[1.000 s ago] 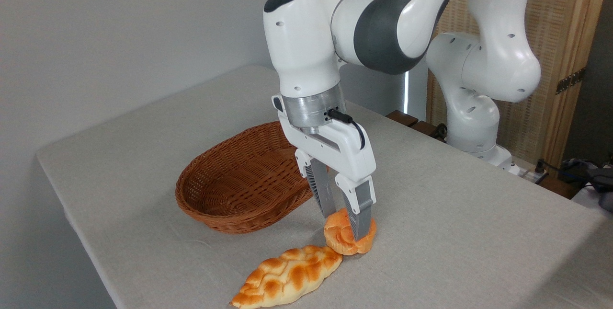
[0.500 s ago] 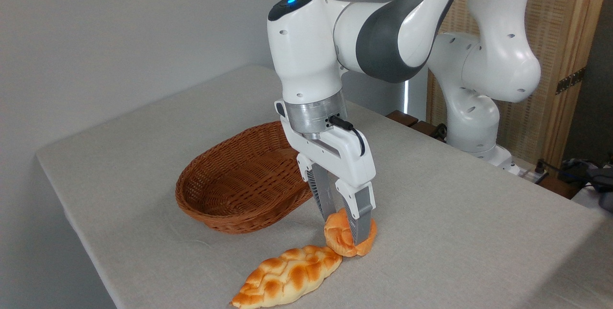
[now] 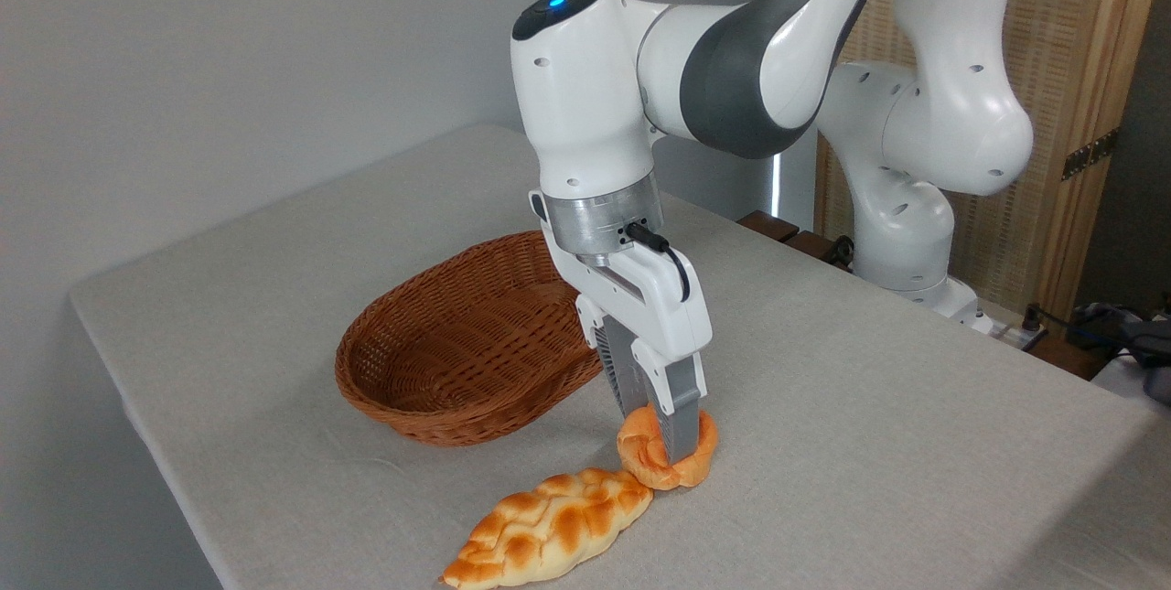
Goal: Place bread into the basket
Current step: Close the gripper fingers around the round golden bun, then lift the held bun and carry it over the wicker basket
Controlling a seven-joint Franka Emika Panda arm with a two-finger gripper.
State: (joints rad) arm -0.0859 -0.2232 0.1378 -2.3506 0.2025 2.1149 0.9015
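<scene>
The gripper [image 3: 660, 439] points straight down at the table [image 3: 869, 407], and its two grey fingers [image 3: 679, 416] are pressed in on the bread [image 3: 666, 457] from either side, so the small knotted bun is pinched between them. The near finger crosses the front of the bun and hides its middle; the far finger shows just behind and to the left of it, touching the bun's top edge. Golden crust bulges out to both sides of the fingers and below their tips. The bun's underside appears to rest on the cloth, though whether it is just clear of it cannot be told.

Down and to the left of the fingertips lies the braided loaf [image 3: 549, 531], its upper tip touching or just beside the bun. Up and to the left of the fingers, behind them, sits the basket [image 3: 457, 348], with nothing inside; its near right rim passes close behind the far finger.

No brand, label or readable writing shows on the gripper, the arm [image 3: 732, 50], the bun or the basket.
</scene>
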